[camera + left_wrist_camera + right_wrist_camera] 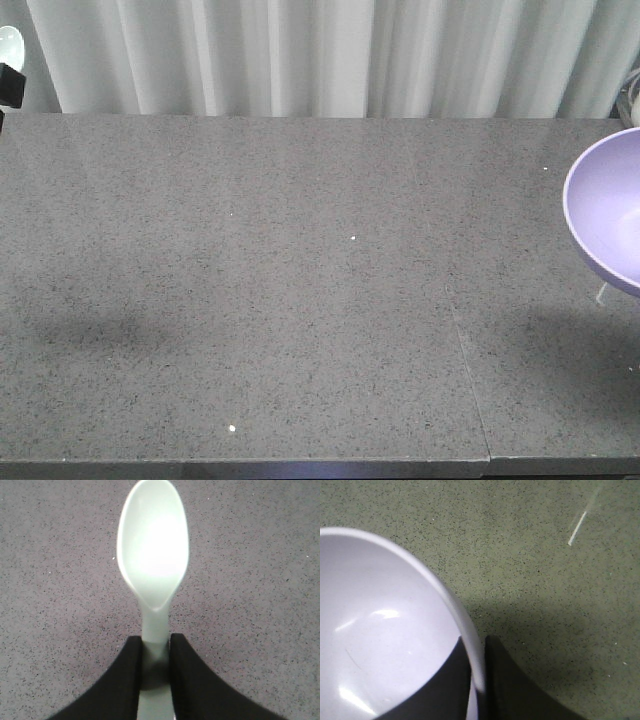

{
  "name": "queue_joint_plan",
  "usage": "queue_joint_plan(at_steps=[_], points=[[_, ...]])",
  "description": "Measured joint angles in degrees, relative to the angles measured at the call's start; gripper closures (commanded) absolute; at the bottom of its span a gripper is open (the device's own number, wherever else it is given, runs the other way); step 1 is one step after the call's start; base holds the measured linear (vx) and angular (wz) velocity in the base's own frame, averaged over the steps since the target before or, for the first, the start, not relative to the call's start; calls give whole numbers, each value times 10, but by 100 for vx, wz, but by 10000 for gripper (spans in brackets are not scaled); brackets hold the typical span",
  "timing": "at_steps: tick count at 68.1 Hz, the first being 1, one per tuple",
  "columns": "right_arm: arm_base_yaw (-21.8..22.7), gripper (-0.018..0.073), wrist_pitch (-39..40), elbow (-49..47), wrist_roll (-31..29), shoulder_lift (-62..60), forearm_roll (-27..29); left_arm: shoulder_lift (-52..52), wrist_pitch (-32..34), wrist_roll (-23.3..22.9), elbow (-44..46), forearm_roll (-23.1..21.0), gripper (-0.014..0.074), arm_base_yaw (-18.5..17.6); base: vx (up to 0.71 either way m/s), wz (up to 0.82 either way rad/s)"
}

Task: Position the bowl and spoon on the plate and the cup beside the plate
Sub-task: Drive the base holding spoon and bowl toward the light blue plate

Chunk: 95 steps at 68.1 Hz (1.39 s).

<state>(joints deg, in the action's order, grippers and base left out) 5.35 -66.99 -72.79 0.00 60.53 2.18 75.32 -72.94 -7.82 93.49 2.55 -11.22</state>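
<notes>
The pale mint-green spoon [152, 550] is held by its handle, bowl side up, above the speckled table, with my left gripper [154, 641] shut on it. In the front view only the spoon's head [8, 45] and a black bit of that gripper [8, 86] show at the far left edge. The lavender bowl [608, 212] hangs tilted above the table's right side. My right gripper [477, 642] is shut on the bowl's rim [470, 640], one finger inside and one outside. The plate and the cup are out of view.
A grey speckled table [300, 280] fills the front view, with a seam [466, 345] running to its front edge at the right. White curtains [320, 55] hang behind it. A thin pale streak [577, 529] shows on the table surface.
</notes>
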Motion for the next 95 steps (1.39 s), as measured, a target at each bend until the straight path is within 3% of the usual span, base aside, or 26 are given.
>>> queue_joint_plan(at_steps=[47, 95], points=[[0, 566, 0, 0, 0, 0, 0, 0, 0, 0, 0, 0, 603, 0, -2, -11], [0, 566, 0, 0, 0, 0, 0, 0, 0, 0, 0, 0, 603, 0, -5, -31]])
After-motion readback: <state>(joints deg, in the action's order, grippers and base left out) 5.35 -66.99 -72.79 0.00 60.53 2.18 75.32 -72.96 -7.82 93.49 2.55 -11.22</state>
